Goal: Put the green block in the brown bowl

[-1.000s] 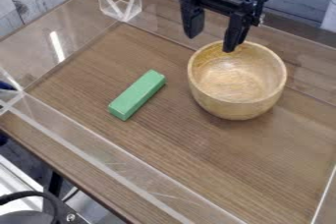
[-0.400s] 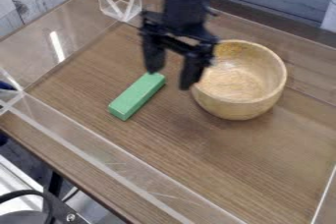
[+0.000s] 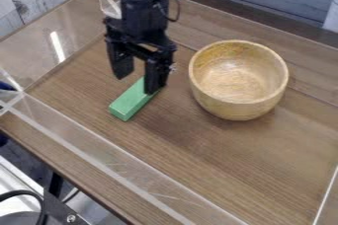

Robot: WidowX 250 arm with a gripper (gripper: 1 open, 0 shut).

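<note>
The green block (image 3: pixel 129 103) lies flat on the wooden table, pointing diagonally, left of the brown bowl (image 3: pixel 238 79). My gripper (image 3: pixel 138 75) hangs straight down right over the block's far end. Its two dark fingers (image 3: pixel 121 64) stand apart, open, with nothing between them, and their tips sit just above the block. The far end of the block is hidden behind the fingers. The bowl stands upright and holds nothing.
Clear acrylic walls (image 3: pixel 79 165) fence the table along the front and left edges. A small clear plastic stand (image 3: pixel 122 5) sits at the back left corner. Bare wooden tabletop (image 3: pixel 224 165) stretches in front of the bowl.
My gripper has swung from above the bowl's far rim leftward and down to the block, staying open. Block and bowl have not moved.
</note>
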